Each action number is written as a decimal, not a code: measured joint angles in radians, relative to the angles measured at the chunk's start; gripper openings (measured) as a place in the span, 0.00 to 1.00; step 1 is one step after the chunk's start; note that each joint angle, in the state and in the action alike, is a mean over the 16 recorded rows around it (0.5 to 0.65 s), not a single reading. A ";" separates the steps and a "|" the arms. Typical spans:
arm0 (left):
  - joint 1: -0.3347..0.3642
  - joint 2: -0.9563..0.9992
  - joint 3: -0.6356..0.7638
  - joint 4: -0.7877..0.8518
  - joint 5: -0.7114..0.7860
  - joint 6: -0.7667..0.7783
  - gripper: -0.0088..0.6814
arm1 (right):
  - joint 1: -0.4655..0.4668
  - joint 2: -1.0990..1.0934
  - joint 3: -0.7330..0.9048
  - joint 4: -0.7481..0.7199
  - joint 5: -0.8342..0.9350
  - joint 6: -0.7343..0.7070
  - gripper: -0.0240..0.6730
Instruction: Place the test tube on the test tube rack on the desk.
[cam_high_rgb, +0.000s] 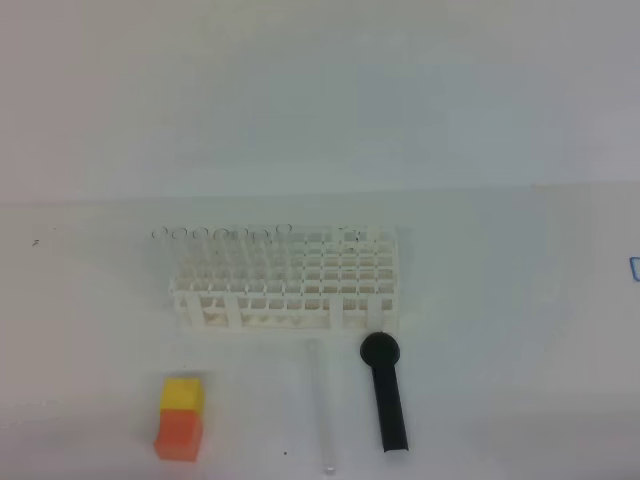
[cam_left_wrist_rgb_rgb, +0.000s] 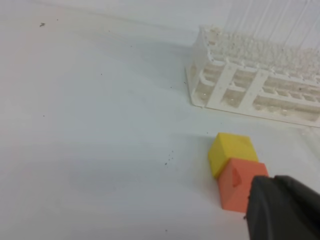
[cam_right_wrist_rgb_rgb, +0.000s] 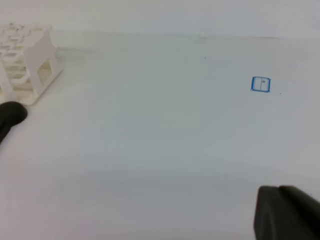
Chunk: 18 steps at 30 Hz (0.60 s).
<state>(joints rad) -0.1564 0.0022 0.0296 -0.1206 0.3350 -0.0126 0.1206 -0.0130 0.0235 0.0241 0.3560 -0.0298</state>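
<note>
Exterior high view shows the test tube (cam_high_rgb: 322, 410) lying on the table (cam_high_rgb: 500, 350) before the test tube rack (cam_high_rgb: 285, 278), while both pincers stay out of sight, closed and empty.

1. no words, brand names or numbers can be read in any of the views.
2. the only sign is a small blue-outlined rectangle (cam_right_wrist_rgb_rgb: 260, 84) on the white table (cam_right_wrist_rgb_rgb: 165, 140), seen from the right wrist view; it has a line down its middle and a tiny mark inside, too small and blurred to make out.
3. in the high view a blue mark (cam_high_rgb: 634, 267) shows at the right edge of the table, cut off by the frame and unreadable.
</note>
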 joint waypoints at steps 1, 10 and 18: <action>0.000 0.000 -0.002 0.003 0.000 0.000 0.01 | 0.000 0.000 0.000 0.000 0.000 0.000 0.03; 0.000 0.000 -0.006 0.028 -0.024 0.000 0.01 | 0.000 0.000 0.000 -0.011 0.000 -0.004 0.03; 0.000 0.000 -0.008 0.038 -0.208 0.000 0.01 | 0.000 0.000 0.002 -0.082 -0.043 -0.025 0.03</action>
<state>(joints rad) -0.1564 0.0022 0.0214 -0.0821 0.1268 -0.0126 0.1206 -0.0130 0.0253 -0.0584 0.3132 -0.0547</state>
